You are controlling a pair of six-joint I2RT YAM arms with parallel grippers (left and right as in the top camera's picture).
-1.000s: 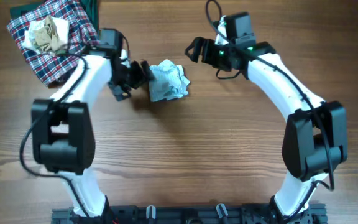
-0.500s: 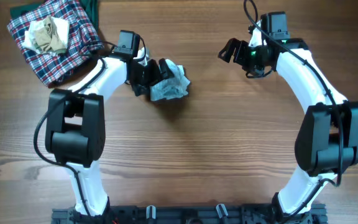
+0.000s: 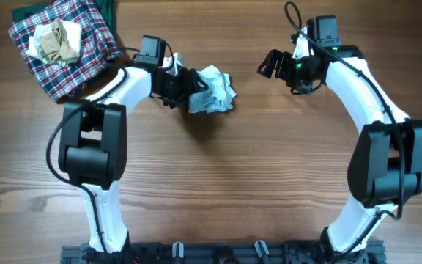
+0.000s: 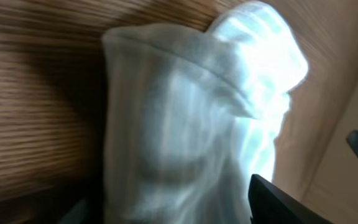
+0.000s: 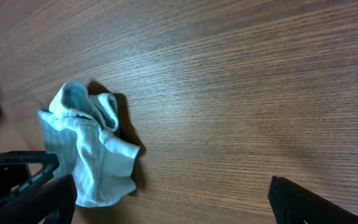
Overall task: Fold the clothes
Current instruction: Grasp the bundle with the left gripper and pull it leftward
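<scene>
Left tool [image 3: 191,83], closing on a crumpled pale-blue cloth [image 3: 215,91], has dragged it slightly rightward near the middle of the table's [image 3: 218,183] far edge over the past half second. Right tool [image 3: 271,64] hangs released, now still, well apart from it. A plaid pile [image 3: 72,51] lies in the far-left corner.

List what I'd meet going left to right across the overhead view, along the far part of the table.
plaid cloth → left gripper → pale blue cloth → right gripper
</scene>
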